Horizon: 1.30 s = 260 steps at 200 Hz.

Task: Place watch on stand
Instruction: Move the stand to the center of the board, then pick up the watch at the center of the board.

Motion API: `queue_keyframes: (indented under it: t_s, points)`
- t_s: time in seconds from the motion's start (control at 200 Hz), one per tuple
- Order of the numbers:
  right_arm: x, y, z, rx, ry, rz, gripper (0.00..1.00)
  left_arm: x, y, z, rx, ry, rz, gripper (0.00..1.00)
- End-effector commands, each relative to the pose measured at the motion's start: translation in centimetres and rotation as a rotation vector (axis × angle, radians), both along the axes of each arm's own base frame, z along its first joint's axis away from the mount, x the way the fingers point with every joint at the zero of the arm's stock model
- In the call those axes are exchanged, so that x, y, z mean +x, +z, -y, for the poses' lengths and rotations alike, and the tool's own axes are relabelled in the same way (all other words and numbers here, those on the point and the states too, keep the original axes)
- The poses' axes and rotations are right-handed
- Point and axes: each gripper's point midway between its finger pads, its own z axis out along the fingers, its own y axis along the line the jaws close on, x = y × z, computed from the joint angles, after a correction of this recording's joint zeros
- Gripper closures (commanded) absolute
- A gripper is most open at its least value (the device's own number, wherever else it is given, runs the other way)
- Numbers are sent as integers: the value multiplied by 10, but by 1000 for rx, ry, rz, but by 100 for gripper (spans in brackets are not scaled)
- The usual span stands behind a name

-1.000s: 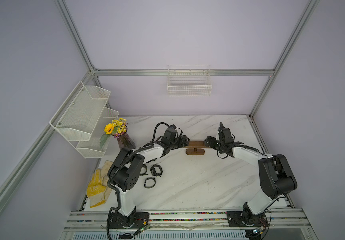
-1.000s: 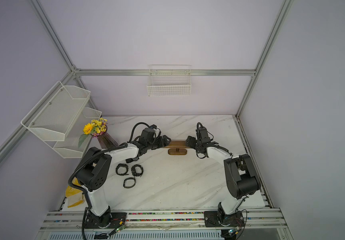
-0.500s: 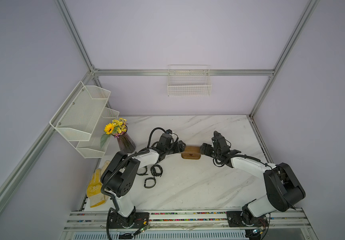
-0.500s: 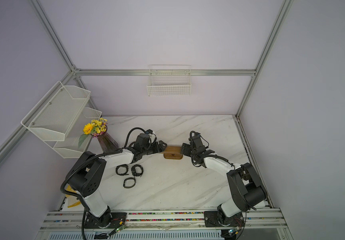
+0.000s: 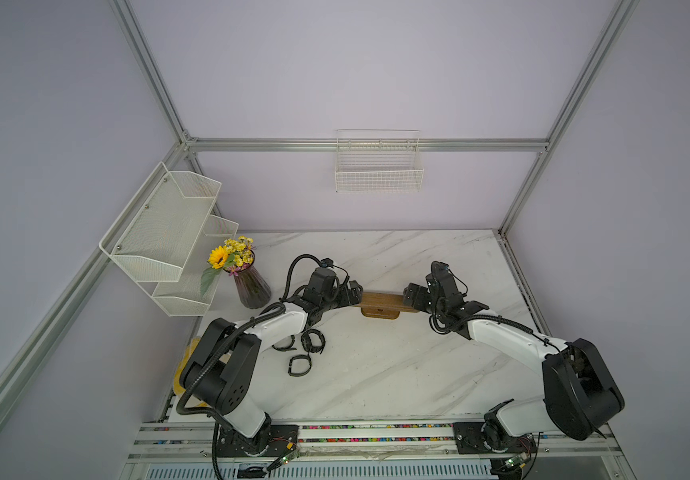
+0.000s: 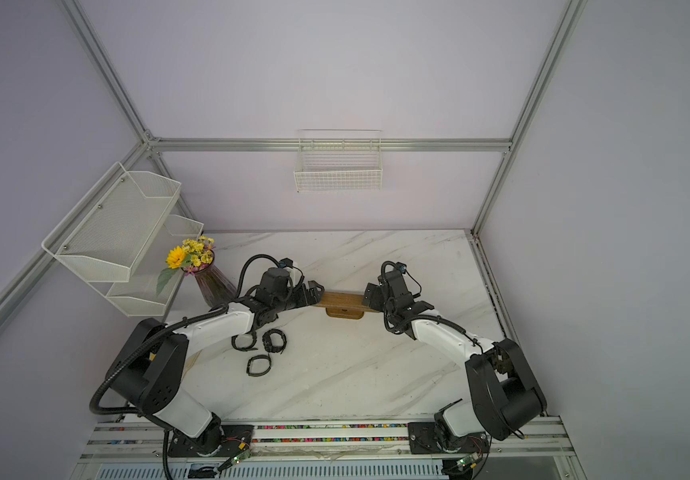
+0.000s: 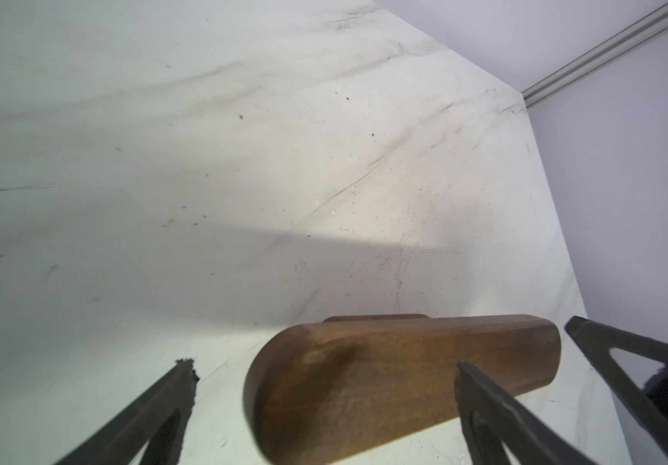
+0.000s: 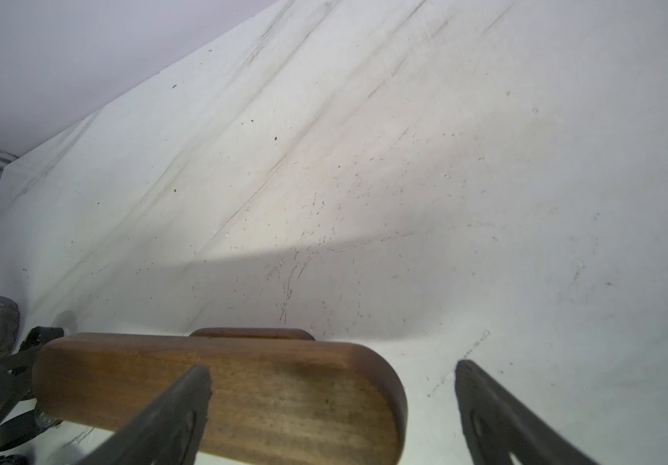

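The stand (image 5: 380, 305) (image 6: 343, 305), a brown wooden bar on a small oval base, rests on the marble table in both top views. My left gripper (image 5: 361, 294) (image 7: 324, 368) is open, its jaws straddling the bar's left rounded end (image 7: 384, 354) with a gap on one side. My right gripper (image 5: 406, 296) (image 8: 332, 369) is open around the bar's right end (image 8: 284, 386) in the same way. Three black watches (image 5: 313, 341) (image 5: 299, 365) (image 5: 285, 343) lie on the table beside the left forearm; neither gripper holds one.
A dark glass vase of yellow flowers (image 5: 252, 286) stands left of the left gripper. White mesh shelves (image 5: 168, 232) hang on the left wall. A wire basket (image 5: 378, 166) hangs on the back wall. Something yellow (image 5: 185, 361) lies at the table's left edge.
Both arms came a little toward the table's front with the stand between them. The stand now sits still on the table, and both pairs of jaws have spread wider at its ends.
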Motion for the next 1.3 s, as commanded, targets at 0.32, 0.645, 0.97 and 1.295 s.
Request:
queue_keyframes:
  t_s: [0.32, 0.645, 0.97, 1.295]
  points:
    - [-42, 54, 1, -103, 103, 61, 6, -93, 32, -106, 254, 207, -63, 0]
    - [-103, 51, -174, -159, 524, 41, 17, -137, 81, -205, 297, 541, 93, 0]
    - [-147, -14, -294, -214, 859, -49, 35, -162, 102, -245, 206, 740, 176, 0]
    - [-156, -51, -314, -355, 1083, -37, 47, -170, 110, -250, 190, 755, 222, 0]
